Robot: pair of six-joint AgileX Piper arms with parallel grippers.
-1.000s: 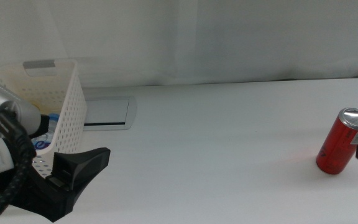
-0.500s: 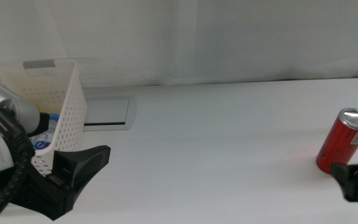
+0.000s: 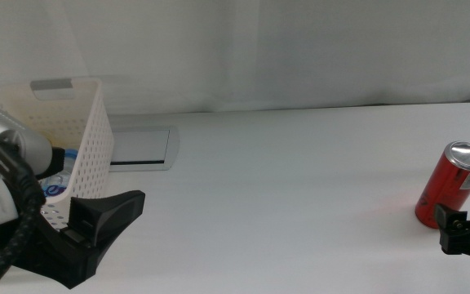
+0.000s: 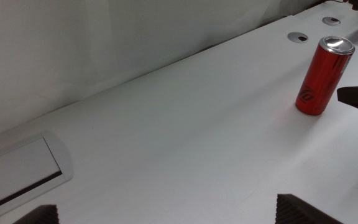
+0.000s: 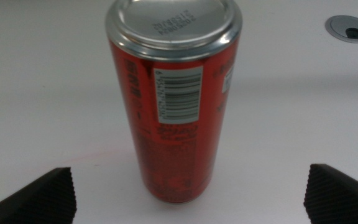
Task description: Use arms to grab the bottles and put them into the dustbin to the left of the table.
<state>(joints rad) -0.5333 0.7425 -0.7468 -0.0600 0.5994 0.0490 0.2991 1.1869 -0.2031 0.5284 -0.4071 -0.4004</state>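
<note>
White table (image 3: 284, 188), grey inset panel (image 3: 141, 147) at its far left. White perforated dustbin (image 3: 88, 139) stands at the left edge beside the panel; a blue-capped water bottle (image 3: 58, 173) lies inside, partly hidden. Left tool (image 3: 96, 224) raised at the near left, just beside the dustbin, jaws spread wide, holding nothing. Red drink can (image 3: 451, 184) upright near the right edge, silver top up, barcode facing the right wrist camera. Right tool (image 5: 185, 193) just short of the can, jaws wide on either side, not touching. 2 round grommets (image 4: 298, 37) behind the can.
</note>
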